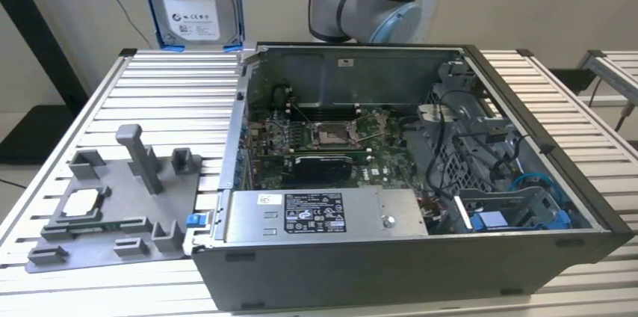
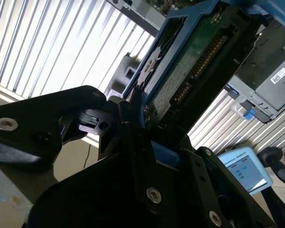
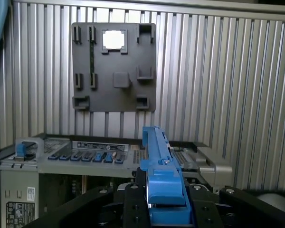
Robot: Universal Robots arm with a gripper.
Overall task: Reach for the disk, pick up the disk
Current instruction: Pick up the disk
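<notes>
The disk [image 1: 196,7] hangs upright in the air over the far corner of the slatted table [image 1: 160,93], on the exterior view's left. Its white label faces the camera and blue rails frame its sides. My gripper [image 3: 164,190] is shut on the disk, black fingers [image 3: 133,199] clamping its blue rail [image 3: 157,156], which appears edge-on in the first wrist view. In the second wrist view the gripper [image 2: 147,124] grips the disk's end, and the disk's green circuit board [image 2: 190,61] faces the camera.
An open computer case [image 1: 399,182] fills the table's middle, with a blue bracket [image 1: 518,216] in its near right corner. A grey fixture tray [image 1: 110,205] with a small square chip [image 1: 85,199] lies on the exterior view's left. The arm's base joint [image 1: 364,3] stands behind the case.
</notes>
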